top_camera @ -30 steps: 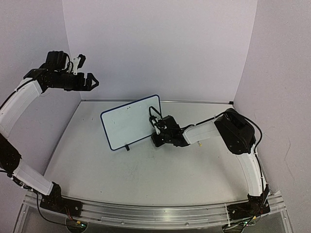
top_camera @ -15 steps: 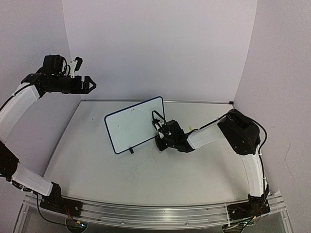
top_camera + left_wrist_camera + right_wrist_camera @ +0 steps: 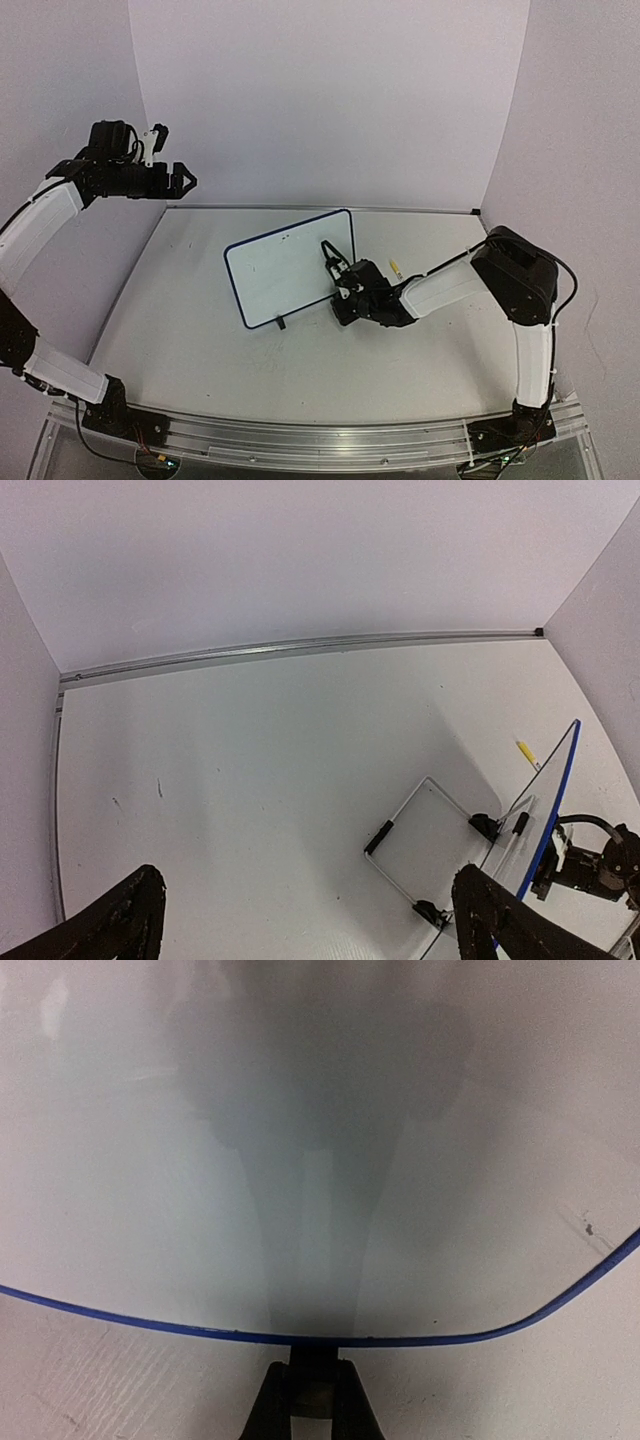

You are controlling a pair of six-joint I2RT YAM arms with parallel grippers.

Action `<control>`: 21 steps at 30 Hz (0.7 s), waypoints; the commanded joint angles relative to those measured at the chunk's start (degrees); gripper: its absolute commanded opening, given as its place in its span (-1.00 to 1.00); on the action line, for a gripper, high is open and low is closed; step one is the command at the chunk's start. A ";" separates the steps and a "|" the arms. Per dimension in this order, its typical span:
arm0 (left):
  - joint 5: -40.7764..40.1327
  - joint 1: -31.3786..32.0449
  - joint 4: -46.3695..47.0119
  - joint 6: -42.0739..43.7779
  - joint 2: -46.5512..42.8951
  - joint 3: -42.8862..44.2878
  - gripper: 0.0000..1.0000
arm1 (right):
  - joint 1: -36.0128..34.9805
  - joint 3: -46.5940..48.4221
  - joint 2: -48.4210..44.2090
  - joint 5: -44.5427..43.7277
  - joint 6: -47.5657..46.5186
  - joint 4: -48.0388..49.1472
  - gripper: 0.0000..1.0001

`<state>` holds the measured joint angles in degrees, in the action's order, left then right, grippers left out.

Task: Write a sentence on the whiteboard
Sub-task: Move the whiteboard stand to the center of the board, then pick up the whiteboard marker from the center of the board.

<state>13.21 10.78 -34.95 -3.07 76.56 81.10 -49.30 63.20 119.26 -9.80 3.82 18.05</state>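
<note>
The whiteboard (image 3: 287, 270) stands upright on its little feet near the middle of the table (image 3: 200, 345), its white face turned toward the near right. Compared with one second ago, it has slid to the right and a little nearer, and the right gripper (image 3: 340, 284) has travelled together with it. This gripper is low at the right edge of the board. In the right wrist view its two fingers (image 3: 275, 1400) are pressed close together just at the blue frame, so it looks clenched on that edge, and the way the board follows it agrees with this. The left gripper (image 3: 184, 181) hangs high at the far left, well apart from the board, with its jaws spread wide and nothing between them. A small yellow piece (image 3: 396, 268) lies on the table behind the right arm. I can see no writing on the board, only some tiny dark specks near the top. So I judge this step is only placing the board; the sentence is not yet begun.
</note>
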 commanded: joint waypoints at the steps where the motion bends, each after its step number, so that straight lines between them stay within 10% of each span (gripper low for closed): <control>1: -1.48 -0.50 4.55 -0.68 -2.70 -2.68 0.99 | -0.40 -1.91 -6.16 0.26 2.55 -3.20 -0.37; 3: -2.51 -0.53 6.24 -1.04 -3.75 -4.95 0.99 | -0.38 -2.77 -8.89 0.93 3.26 -4.94 0.07; 7: -5.01 -0.60 9.07 -1.13 -6.19 -9.37 0.99 | -0.39 -4.93 -17.83 0.20 4.83 -12.66 0.33; 15: -7.39 -0.65 12.81 0.14 -8.03 -17.41 0.99 | 3.76 -4.03 -34.33 -2.45 8.02 -39.08 0.43; 21: -4.98 -0.59 13.77 0.33 -7.84 -18.98 0.99 | 14.04 4.46 -30.00 5.04 7.83 -51.70 0.33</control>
<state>7.42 10.44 -24.91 -3.16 69.69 62.32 -40.53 61.54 84.50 -8.54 10.81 -19.98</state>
